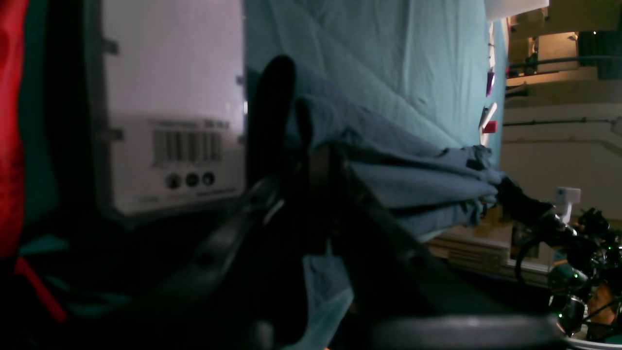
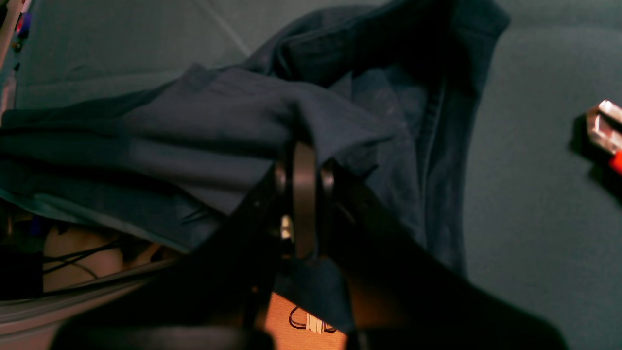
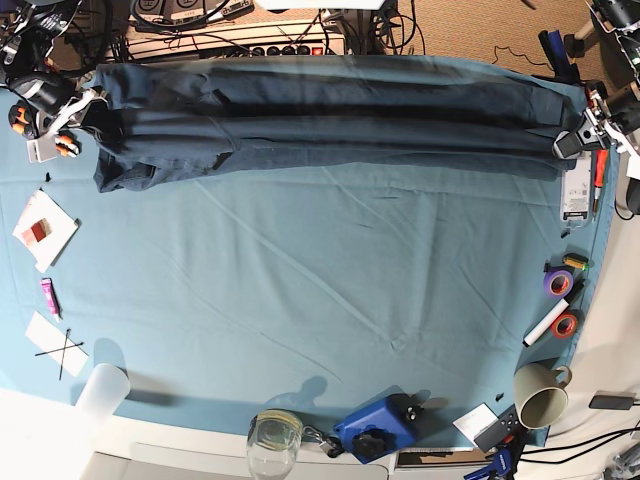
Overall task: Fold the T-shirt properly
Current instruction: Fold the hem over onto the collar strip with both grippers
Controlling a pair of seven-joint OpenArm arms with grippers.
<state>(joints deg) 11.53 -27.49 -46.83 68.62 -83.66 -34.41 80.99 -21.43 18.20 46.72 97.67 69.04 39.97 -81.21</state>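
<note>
One dark navy T-shirt (image 3: 330, 120), soft wrinkled cotton, is stretched into a long bunched band along the far edge of the bench, over its one lighter teal tablecloth (image 3: 320, 300). The left gripper (image 3: 572, 143) and right gripper (image 3: 85, 103) each pinch an end of it, fingers pressed together on the cloth. On the near edge stand one empty clear glass (image 3: 273, 437) and one empty beige mug (image 3: 541, 400), beside two tape rolls (image 3: 557, 282).

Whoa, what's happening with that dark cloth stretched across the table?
A two-armed robot is folding a dark navy T-shirt. The left gripper and right gripper are each shut on one end, holding it stretched in a long band along the far edge of the teal tablecloth.
</note>
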